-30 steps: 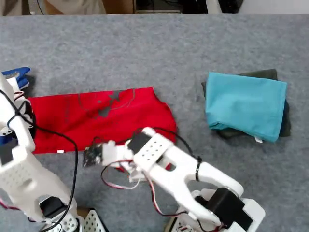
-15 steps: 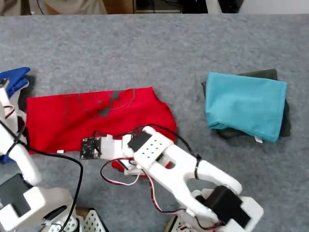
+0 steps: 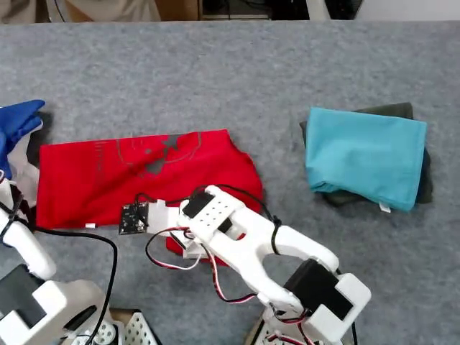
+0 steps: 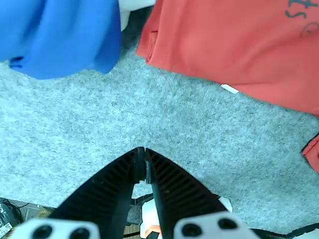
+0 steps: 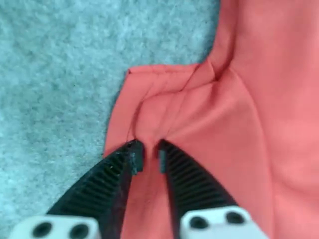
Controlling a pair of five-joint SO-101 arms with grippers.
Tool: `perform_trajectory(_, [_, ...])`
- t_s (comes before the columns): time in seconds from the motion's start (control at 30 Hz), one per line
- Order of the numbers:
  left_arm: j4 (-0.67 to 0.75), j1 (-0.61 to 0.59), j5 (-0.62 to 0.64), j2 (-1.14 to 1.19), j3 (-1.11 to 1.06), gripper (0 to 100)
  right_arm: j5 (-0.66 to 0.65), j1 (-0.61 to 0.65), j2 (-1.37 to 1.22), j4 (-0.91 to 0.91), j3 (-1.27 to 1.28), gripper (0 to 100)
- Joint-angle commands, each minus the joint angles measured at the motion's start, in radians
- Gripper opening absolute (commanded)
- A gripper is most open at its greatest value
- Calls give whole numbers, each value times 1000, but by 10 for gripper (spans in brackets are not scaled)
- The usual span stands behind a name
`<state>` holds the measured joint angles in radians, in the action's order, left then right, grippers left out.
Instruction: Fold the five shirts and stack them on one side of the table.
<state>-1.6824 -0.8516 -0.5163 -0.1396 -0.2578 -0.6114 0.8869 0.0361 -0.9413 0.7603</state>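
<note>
1. The grey table (image 3: pixel 230 72) carries all the clothing, and both arms stand at its near edge.
2. The red shirt (image 3: pixel 108 180) lies spread flat on the left half of the table, with a grey print showing on its far part. A small white tag (image 4: pixel 229 88) sticks out at its near hem.
3. The right arm (image 3: pixel 244 244) stretches from the near edge over the near hem of the red shirt.
4. A folded teal shirt (image 3: pixel 363 154) lies on the right side of the table, well apart from the red one. It sits on top of a dark shirt (image 3: pixel 392 111) whose edges show around it.
5. A blue shirt (image 3: pixel 18 118) is bunched at the left edge of the table, just beside the red shirt's far left corner.
6. The right gripper (image 5: pixel 148 152) is down on the red shirt near a small sleeve-like flap at its edge. Its jaws stand narrow, pinching a raised fold of the red cloth.
7. The left gripper (image 4: pixel 144 162) hangs over bare table near the red shirt's near left corner. Its jaws are closed tip to tip and hold nothing.
</note>
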Motion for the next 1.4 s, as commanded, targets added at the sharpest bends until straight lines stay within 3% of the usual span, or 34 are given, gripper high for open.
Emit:
perform_trajectory(0.0, [11, -3, -11, -45, 9, 20, 9, -12, -2, -9, -24, 11])
perform_trajectory(0.57, [11, -5, -11, -45, 9, 19, 11, -5, 1, -259, -268, 2])
perform_trajectory(0.9, [11, -8, -11, -45, 9, 19, 38, 90, -1, -265, -262, 2])
perform_trajectory(1.37, [11, -14, -11, -45, 3, 19, 38, 96, 28, -288, -223, 2])
